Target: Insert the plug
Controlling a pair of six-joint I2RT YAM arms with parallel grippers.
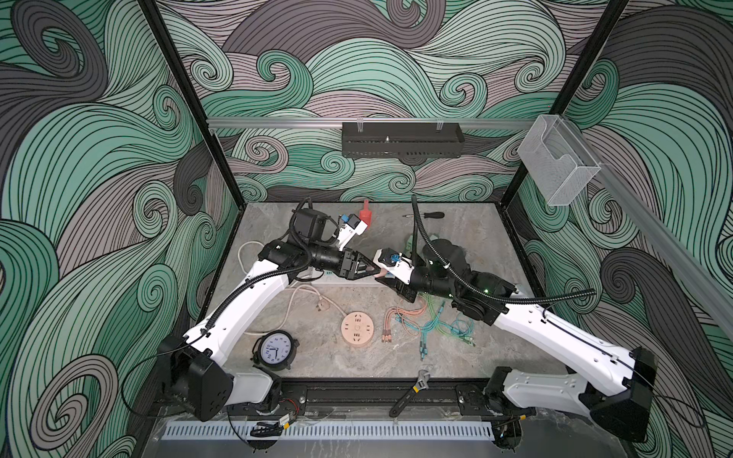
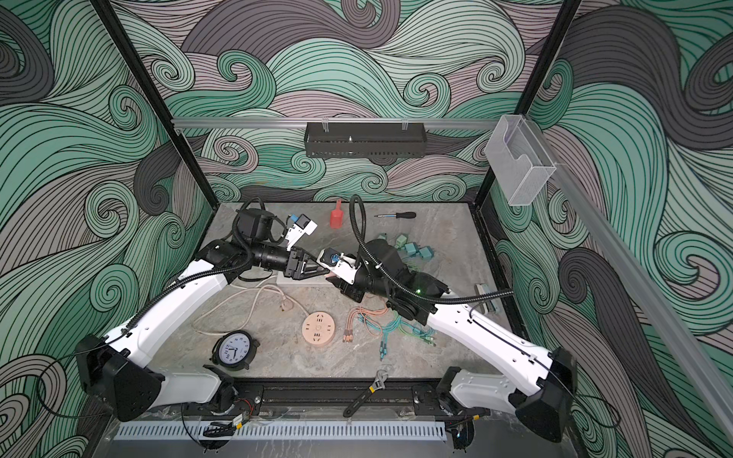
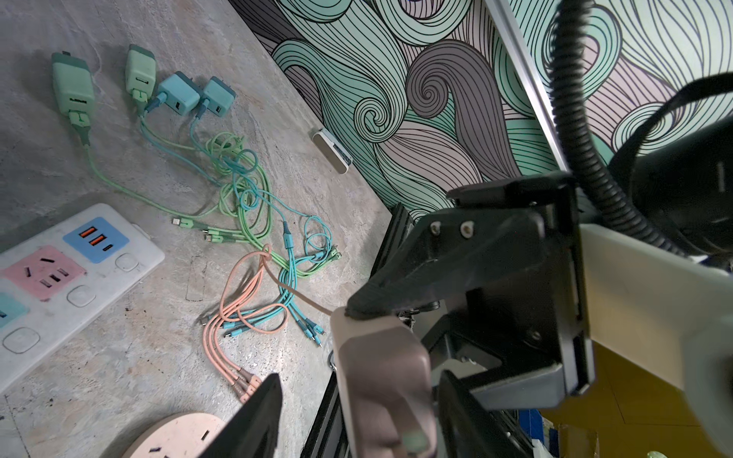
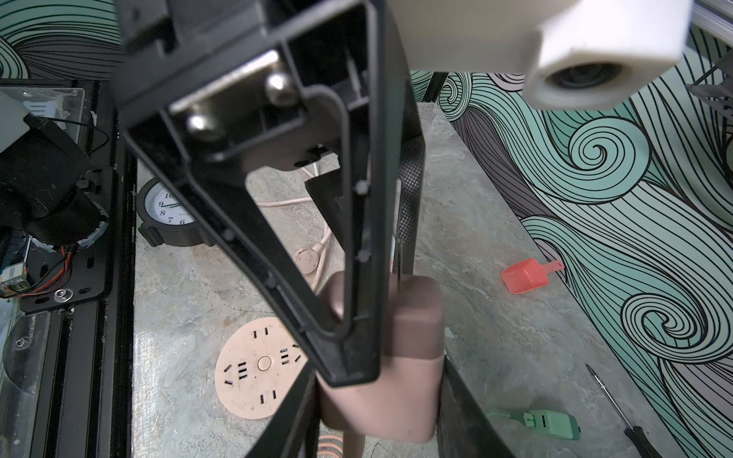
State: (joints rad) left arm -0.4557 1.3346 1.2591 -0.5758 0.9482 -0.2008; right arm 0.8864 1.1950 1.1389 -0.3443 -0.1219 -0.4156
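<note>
A pink plug [image 3: 380,376] [image 4: 404,388] hangs above the table's middle, between the two grippers. My right gripper [image 4: 380,396] [image 1: 386,277] is shut on its lighter lower body. My left gripper [image 3: 359,380] [image 1: 375,269] reaches in from the opposite side and straddles the plug's darker end. It is open: one finger [image 3: 258,416] stands well clear and the other lies close beside the plug. A thin cord runs from the plug to pink cables [image 3: 246,301]. The white power strip [image 3: 99,210] [image 1: 337,282], with pink and blue socket panels, lies just below the grippers.
A round pink socket [image 1: 357,329] [image 4: 258,368] and its corded plug [image 1: 323,306] lie nearer the front. Tangled green, teal and pink cables [image 1: 428,325] spread front right, with green and teal chargers [image 3: 73,85] behind. A clock [image 1: 276,349], wrench [image 1: 412,390], red scoop [image 1: 365,214] and screwdriver [image 1: 426,215] lie around.
</note>
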